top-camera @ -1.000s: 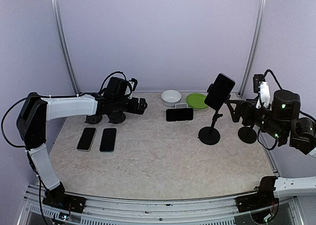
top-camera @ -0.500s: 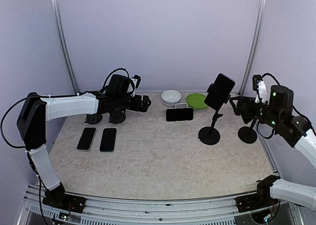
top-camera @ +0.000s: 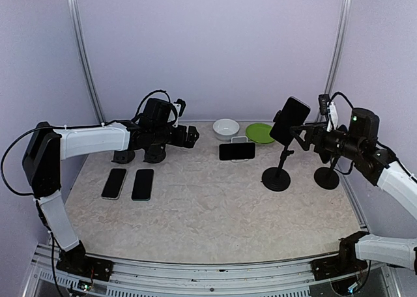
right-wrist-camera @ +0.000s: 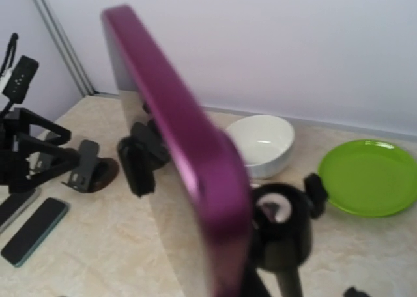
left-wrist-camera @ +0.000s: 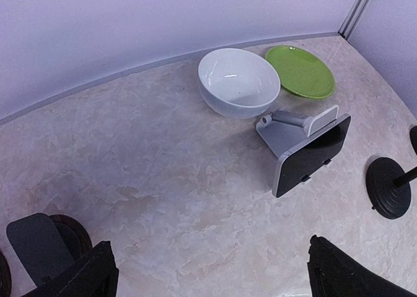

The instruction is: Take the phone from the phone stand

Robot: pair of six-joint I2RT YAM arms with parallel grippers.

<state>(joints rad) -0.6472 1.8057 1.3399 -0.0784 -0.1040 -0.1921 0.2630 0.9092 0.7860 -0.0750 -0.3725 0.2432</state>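
Observation:
A dark phone with a purple edge [top-camera: 290, 120] sits clamped, tilted, on a tall black phone stand [top-camera: 277, 174] at the right. My right gripper [top-camera: 301, 133] hovers open just right of that phone, level with it, not gripping it. In the right wrist view the phone's purple edge [right-wrist-camera: 186, 147] fills the middle, very close, with the stand's clamp head [right-wrist-camera: 281, 228] behind; my own fingers do not show there. A second phone [left-wrist-camera: 310, 157] leans on a low grey stand [left-wrist-camera: 284, 129] at mid-table. My left gripper [left-wrist-camera: 210, 248] hangs open over bare table at the back left.
A white bowl [top-camera: 226, 128] and a green plate [top-camera: 260, 133] sit by the back wall. Two phones [top-camera: 115, 183] [top-camera: 143, 183] lie flat at the left. Empty black stands [top-camera: 154, 155] stand under the left arm. Another black stand base [top-camera: 326, 177] is below my right arm.
My right arm has swung left and come down a little, bringing its gripper from beside the far-right stand to the phone's right edge. The left arm has barely moved.

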